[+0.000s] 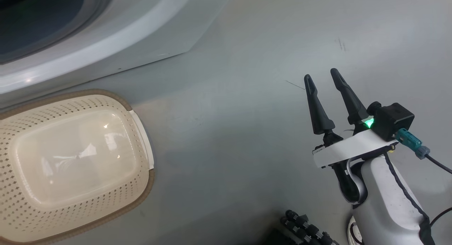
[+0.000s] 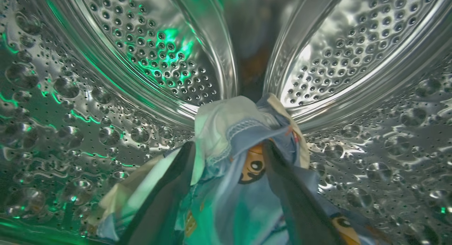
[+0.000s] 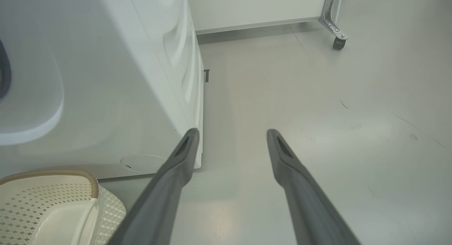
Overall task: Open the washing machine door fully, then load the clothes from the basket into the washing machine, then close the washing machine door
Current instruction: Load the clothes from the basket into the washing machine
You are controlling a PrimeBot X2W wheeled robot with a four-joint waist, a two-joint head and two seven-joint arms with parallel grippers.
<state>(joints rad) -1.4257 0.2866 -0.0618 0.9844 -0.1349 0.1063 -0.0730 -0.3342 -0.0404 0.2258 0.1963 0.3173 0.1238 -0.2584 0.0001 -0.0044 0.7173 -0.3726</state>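
**Left fingers [image 2: 164, 202] spread inside the drum, clothes [image 2: 226, 202] bunched between them**

Left wrist view: the two dark fingers stand apart. Light-blue cloth is heaped in the gap and spills round both. An orange-brown cartoon face [image 2: 252, 165] shows between the tips, and a cream piece [image 2: 219, 121] sits above it. All around curves the perforated steel drum [image 2: 159, 61], shiny, streaked with green reflections. The heap reaches a smooth steel ridge [image 2: 219, 61] between two dimpled panels.

Head view: the right fingers [image 1: 317, 111] are spread with nothing between them, over a plain grey floor [image 1: 229, 132] and well apart from everything else. A green light [image 1: 369, 123] glows at their base. The basket [image 1: 141, 132] stands on the floor at lower left, its glossy cream bottom showing, just beside the white front of the washing machine [image 1: 141, 36]. A small dark scuff [image 1: 340, 43] marks the floor beyond the fingers.

Right wrist view: the right fingers [image 3: 167, 192] point along the floor [image 3: 317, 132] past the machine's front corner [image 3: 196, 132]. The basket's brown rim [image 3: 53, 172] shows at lower left, close to the machine. A castor wheel [image 3: 339, 43] on a metal bracket stands far back, under a white panel [image 3: 254, 8].
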